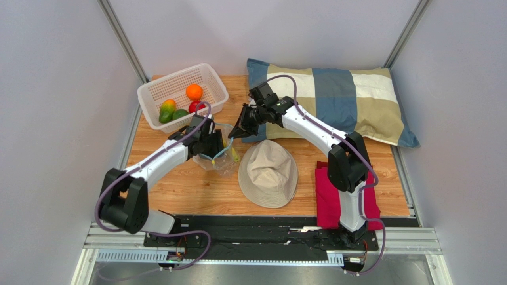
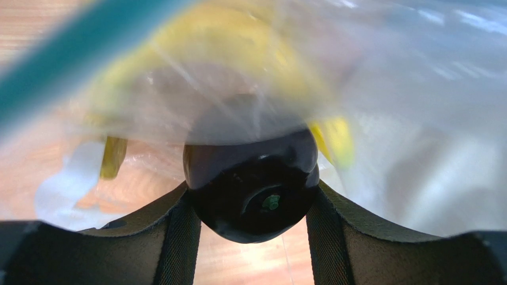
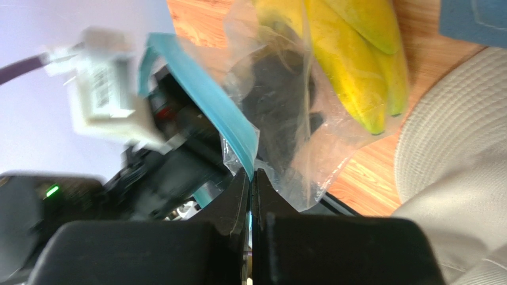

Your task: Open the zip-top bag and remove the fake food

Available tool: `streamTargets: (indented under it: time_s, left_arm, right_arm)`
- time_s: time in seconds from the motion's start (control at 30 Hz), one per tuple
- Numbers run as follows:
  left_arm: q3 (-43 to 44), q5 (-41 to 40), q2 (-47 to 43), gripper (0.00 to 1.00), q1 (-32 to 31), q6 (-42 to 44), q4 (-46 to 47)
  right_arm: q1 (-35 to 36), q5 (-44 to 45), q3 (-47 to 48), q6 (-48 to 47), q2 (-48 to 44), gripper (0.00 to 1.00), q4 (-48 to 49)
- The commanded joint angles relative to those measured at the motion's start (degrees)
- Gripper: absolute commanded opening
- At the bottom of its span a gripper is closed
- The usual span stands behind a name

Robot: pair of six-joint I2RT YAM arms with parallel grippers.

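Left claw [image 2: 252,190] clamped on the dark round piece [image 2: 250,169], right claw [image 3: 251,178] pinching the zip strip [image 3: 196,101]

Grips that piece by its sides inside the mouth of the zip-top bag [image 3: 324,148], low over the wooden surface [image 1: 178,190] between basket [image 1: 156,89] and hat [image 1: 269,172]. Pinches the blue strip with right jaws fully together, lifting that lip. Best done slowly: hold the right pinch firm and high, draw the left claw straight back through the opening, and avoid snagging film or dragging the bananas [image 3: 342,53] along. Glossy and round, so likely to squirt free under a sideways tug. Probably late in the job: orange [image 1: 193,91], mango [image 1: 168,107], apple [image 1: 196,107] and a green piece [image 1: 180,114] lying in the basket. Cannot tell whether plastic sits between left fingers [image 2: 178,237] and fruit; blurred film across that view. Bag mouth partly hidden under both grippers from above.
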Motion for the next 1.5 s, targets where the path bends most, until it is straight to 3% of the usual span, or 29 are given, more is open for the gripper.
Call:
streamTargets:
  time_s: [0.0,0.13,0.3,0.47,0.57,0.8,1.07,1.23,1.4,1.47]
  left_arm:
    - [-0.55,2.71,-7.70,0.00,-0.35,3.11,-2.74]
    - [-3.97,13.26,-17.43,0.00,-0.44,4.96,0.24]
    - [-10.03,20.38,-29.31,0.00,-0.44,4.35,3.32]
    - [-10.13,16.36,-40.04,0.00,-0.35,1.98,2.52]
    - [-5.50,7.32,-41.02,0.00,0.00,-0.22,0.61]
    - [11.03,-4.37,-23.84,0.00,6.23,-1.37,-4.85]
    - [29.73,2.90,-1.23,0.00,20.03,-7.78,0.58]
    - [42.67,-1.48,16.87,0.00,25.56,-6.82,-1.60]
    - [59.63,2.55,37.06,0.00,29.44,-7.61,-7.83]
    - [65.24,2.20,41.31,0.01,29.71,-6.99,-10.11]
  right_arm:
    - [-0.16,1.43,3.07,-4.36,0.42,0.00,-1.54]
    - [-0.16,3.37,5.79,-6.99,1.47,0.00,-3.83]
    - [-0.16,4.51,8.60,-10.07,2.35,0.00,-5.94]
    - [-0.16,5.57,10.02,-11.83,2.53,0.00,-8.49]
    - [-0.07,5.13,9.84,-11.75,2.53,0.00,-8.58]
    - [0.55,2.76,11.60,-11.75,3.32,0.00,-8.58]
    - [1.86,-0.84,13.62,-12.36,5.34,0.00,-7.70]
    - [2.57,-1.90,14.41,-11.83,5.78,0.00,-7.00]
    - [2.48,-1.82,15.20,-12.18,5.69,0.00,-6.82]
    - [2.39,-1.47,14.86,-12.54,5.52,0.00,-6.82]
